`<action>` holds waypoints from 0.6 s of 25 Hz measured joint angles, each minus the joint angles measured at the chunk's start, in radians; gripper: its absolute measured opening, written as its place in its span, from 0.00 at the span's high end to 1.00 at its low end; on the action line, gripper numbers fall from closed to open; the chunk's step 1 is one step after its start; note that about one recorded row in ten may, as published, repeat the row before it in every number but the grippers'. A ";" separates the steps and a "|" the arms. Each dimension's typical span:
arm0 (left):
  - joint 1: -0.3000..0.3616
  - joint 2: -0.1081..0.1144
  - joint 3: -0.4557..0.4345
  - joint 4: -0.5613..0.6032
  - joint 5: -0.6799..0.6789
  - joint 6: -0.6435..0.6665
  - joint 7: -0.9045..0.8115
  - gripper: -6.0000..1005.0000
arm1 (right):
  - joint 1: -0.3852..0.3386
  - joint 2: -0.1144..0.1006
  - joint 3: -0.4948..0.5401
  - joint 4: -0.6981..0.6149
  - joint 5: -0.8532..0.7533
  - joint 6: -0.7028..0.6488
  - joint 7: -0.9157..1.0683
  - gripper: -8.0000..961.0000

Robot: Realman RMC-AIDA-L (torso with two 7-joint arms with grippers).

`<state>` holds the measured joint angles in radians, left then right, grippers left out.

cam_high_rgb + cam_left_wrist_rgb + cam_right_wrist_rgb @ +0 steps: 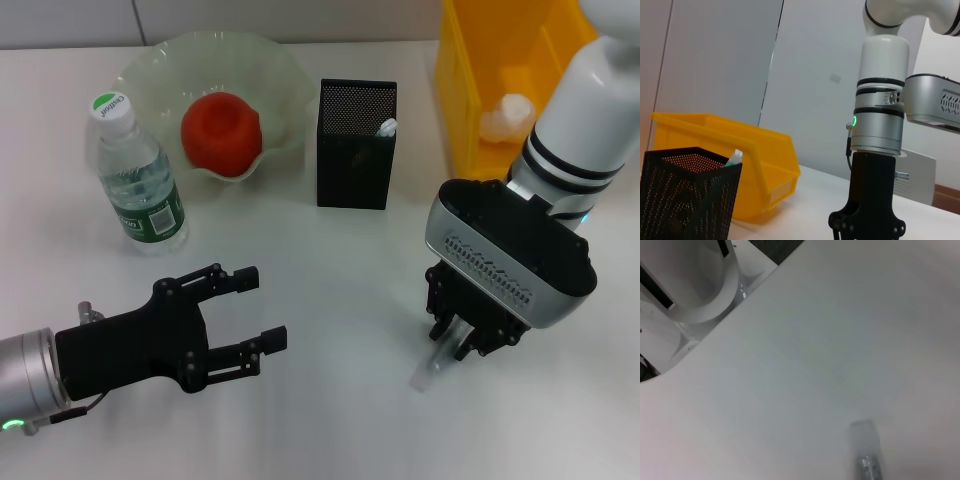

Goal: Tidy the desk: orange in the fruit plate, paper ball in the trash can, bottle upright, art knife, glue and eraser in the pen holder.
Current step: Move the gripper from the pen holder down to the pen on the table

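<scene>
Right gripper (462, 338) poised directly over a small whitish tube (428, 372) — long axis slanting toward the robot's left — fingers' grip unclear; left gripper (255, 312) idle, spread open.

From the head camera you look steeply down on the whole desk (330, 270). Your left wrist camera sits low near the desk surface, facing sideways past the pen holder (685, 200) and trash can (740, 165) toward the right arm (880, 115); the head view shares all three. Your right wrist camera looks straight down, close to bare desk and a pale cylindrical object (866, 452).
</scene>
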<state>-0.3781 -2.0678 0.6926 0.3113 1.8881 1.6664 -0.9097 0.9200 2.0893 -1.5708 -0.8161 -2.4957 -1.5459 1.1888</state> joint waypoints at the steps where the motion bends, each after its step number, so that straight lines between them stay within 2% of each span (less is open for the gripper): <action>1: 0.000 0.000 0.000 0.000 0.000 0.000 0.000 0.22 | 0.000 0.000 0.000 0.000 0.000 0.000 0.000 0.64; 6: -0.003 0.000 -0.001 0.000 -0.001 0.000 -0.009 0.22 | 0.000 0.000 0.000 0.000 0.000 0.001 0.000 0.71; 15: -0.004 0.000 -0.007 0.000 -0.001 -0.001 -0.011 0.22 | 0.000 0.000 0.000 0.000 0.000 0.002 0.000 0.71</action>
<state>-0.3818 -2.0678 0.6857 0.3114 1.8866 1.6657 -0.9204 0.9204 2.0892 -1.5708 -0.8160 -2.4956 -1.5440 1.1888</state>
